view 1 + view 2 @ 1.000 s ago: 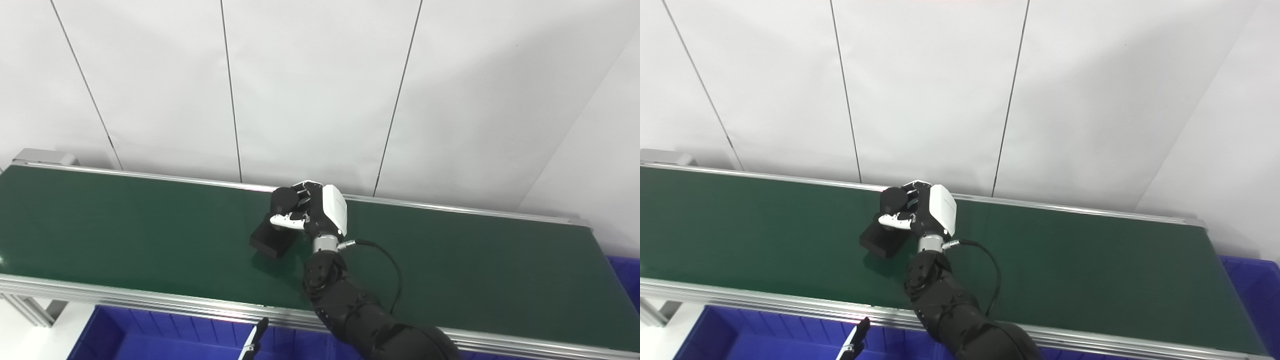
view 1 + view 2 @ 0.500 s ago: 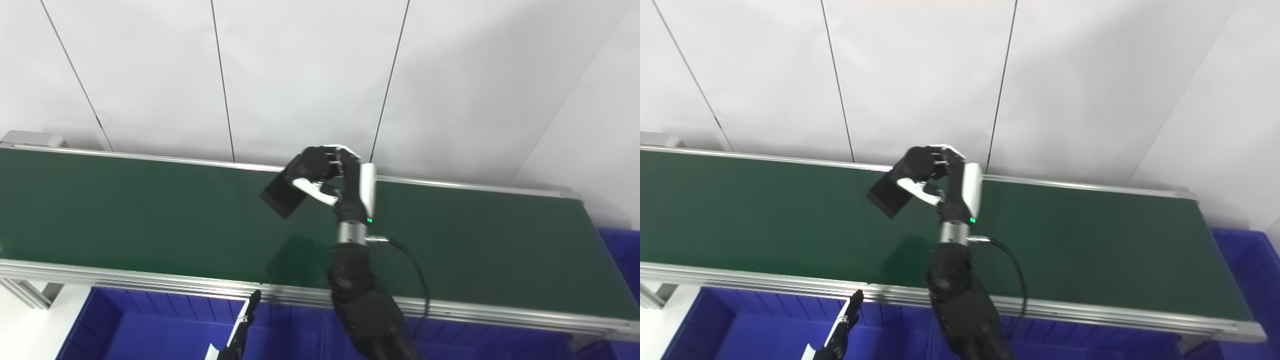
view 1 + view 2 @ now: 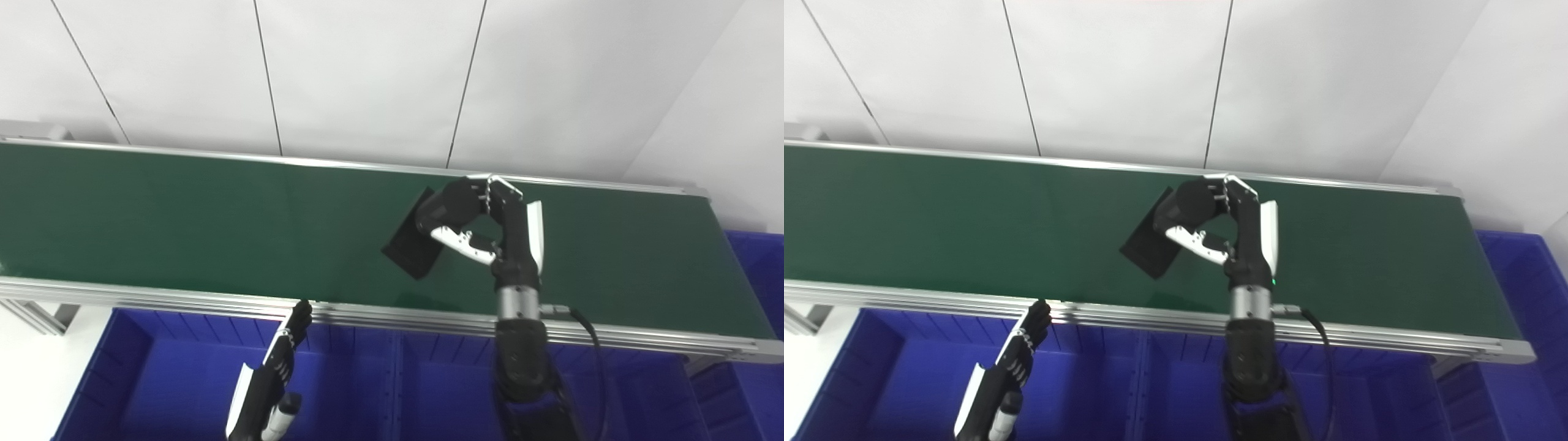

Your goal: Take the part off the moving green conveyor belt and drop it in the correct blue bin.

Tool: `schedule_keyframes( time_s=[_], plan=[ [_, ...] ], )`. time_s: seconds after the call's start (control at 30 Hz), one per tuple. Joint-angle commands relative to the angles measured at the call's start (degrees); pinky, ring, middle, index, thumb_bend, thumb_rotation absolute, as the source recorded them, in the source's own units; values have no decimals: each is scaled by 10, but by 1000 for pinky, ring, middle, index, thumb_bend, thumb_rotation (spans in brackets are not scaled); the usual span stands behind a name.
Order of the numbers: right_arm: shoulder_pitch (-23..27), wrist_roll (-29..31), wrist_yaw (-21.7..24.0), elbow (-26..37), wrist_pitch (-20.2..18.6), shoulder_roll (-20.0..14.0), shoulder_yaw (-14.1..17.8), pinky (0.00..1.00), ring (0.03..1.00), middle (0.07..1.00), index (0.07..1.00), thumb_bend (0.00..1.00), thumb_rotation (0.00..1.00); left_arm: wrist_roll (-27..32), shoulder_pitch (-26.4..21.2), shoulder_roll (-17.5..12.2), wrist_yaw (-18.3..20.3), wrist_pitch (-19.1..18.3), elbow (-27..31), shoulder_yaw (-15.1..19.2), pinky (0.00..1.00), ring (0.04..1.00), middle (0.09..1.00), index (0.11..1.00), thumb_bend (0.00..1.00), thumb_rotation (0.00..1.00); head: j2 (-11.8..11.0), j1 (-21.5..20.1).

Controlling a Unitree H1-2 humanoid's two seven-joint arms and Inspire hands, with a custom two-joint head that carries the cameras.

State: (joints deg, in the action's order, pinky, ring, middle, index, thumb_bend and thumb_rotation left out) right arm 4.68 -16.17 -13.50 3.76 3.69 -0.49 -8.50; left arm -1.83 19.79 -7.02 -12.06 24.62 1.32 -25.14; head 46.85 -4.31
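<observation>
A flat black rectangular part (image 3: 413,245) hangs tilted above the green conveyor belt (image 3: 184,220), pinched at its upper end by my right hand (image 3: 484,226). That hand is raised over the belt's near half, right of centre, its arm rising from the bottom edge. My left hand (image 3: 269,380) hovers low over the blue bin (image 3: 184,367) in front of the belt, fingers stretched out and holding nothing. In the right eye view the part (image 3: 1151,242) and right hand (image 3: 1228,226) show the same grip.
Blue bins (image 3: 1182,380) line up below the belt's aluminium front rail (image 3: 380,315), split by dividers. Another blue bin (image 3: 759,269) stands past the belt's right end. A white panelled wall rises behind the belt.
My right hand lifted the black part off the belt and carried it rightward and nearer. The left hand came up into view. The camera tilted downward, showing more of the bins.
</observation>
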Motion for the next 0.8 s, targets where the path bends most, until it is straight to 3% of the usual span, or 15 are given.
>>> schedule_keyframes(
  time_s=[0.0, 0.3, 0.77],
  plan=[
    [-10, 11, 33, 39, 6, -18, 1, 435, 420, 499, 528, 511, 0, -12, -3, 8, 16, 23, 23, 11, 966, 957, 957, 941, 773, 978, 7, 3],
    [-89, 59, 110, 69, 23, -80, 16, 434, 427, 500, 522, 511, 0, -20, -22, 31, 48, 21, 34, 55, 954, 965, 959, 945, 777, 988, 31, 4],
    [-137, 12, 167, 44, 36, -138, -1, 408, 413, 511, 520, 510, 0, -12, -9, 50, 89, 21, 32, 91, 952, 962, 959, 938, 746, 968, 42, -2]
  ],
)
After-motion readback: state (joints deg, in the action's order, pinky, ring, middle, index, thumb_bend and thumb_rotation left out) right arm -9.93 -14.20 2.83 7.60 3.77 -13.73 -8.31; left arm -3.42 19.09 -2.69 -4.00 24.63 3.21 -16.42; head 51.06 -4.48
